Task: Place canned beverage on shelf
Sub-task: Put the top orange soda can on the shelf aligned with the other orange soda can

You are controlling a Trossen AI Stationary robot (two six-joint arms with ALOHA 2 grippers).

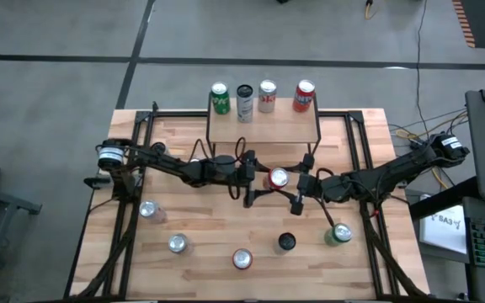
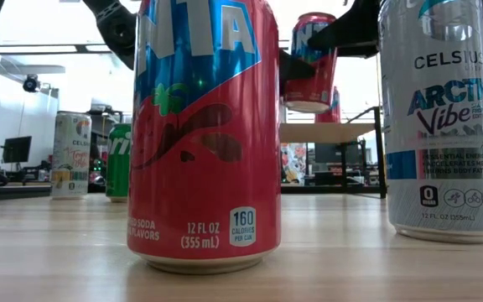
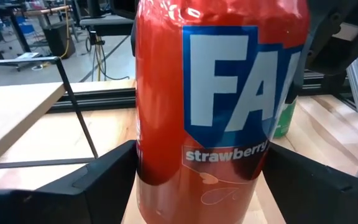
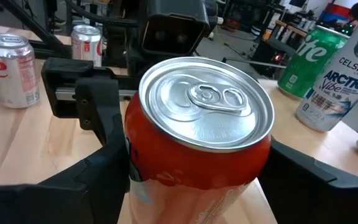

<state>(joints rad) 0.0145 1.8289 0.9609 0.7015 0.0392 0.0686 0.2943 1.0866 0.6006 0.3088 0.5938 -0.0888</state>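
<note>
Red strawberry can [image 1: 278, 178] pinched between both left tool [image 1: 250, 178] and right tool [image 1: 297, 190] near shelf [image 1: 263, 126]; uneven release risks drop onto counter [image 1: 209, 227].

Four cans [image 1: 259, 98] stand in a row on the shelf [image 1: 263, 127]; before it, a can [image 1: 278, 178] sits between both grippers, five more cans [image 1: 242, 258] nearer the table's front

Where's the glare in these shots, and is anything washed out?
Low view: the room behind is blown out white, so the red can up front reads partly backlit. Left wrist view: bright glare streaks on the held can. Right wrist view: soft sheen on its lid.
</note>
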